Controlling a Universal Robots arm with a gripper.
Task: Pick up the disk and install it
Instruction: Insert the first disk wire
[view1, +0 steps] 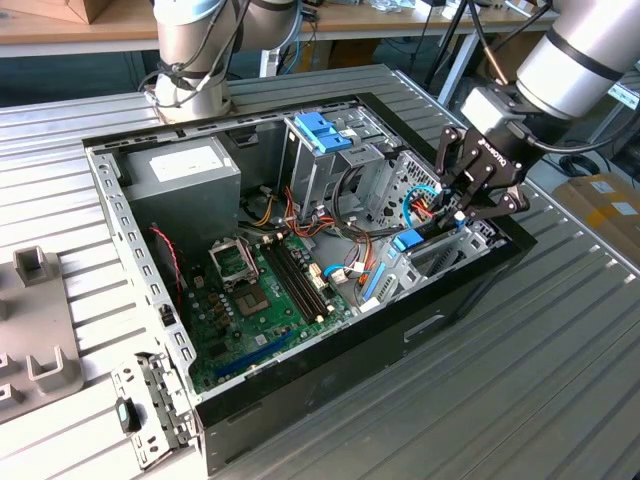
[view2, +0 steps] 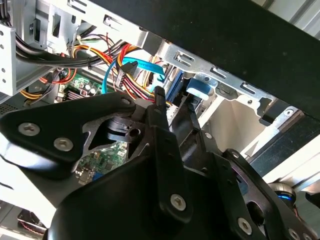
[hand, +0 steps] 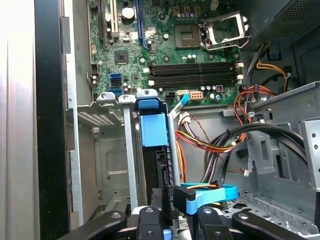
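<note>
Ribbed grey metal tabletop (view1: 560, 380) fills the scene, and on it we see an open black computer case (view1: 470, 290) lying on its side with its insides exposed. At the far left inside the case sits a grey power-supply box (view1: 185, 175) with a white sticker, and the green motherboard (view1: 265, 300) covers the floor of the case nearer to us. Toward the exterior view's right, we see the arm's black gripper (view1: 478, 205) reaching down into the drive bay at the case's right edge.

The disk (hand: 156, 150) stands on edge in a slot of that metal bay, its light-blue carrier frame on top, in the first wrist view. There the gripper (hand: 172, 220) sits directly over the disk's end, beside a light-blue flat cable (hand: 210, 192). We see its fingers (view2: 160, 107) close together around the disk's edge, but we cannot tell whether they are actually clamped on it.
</note>
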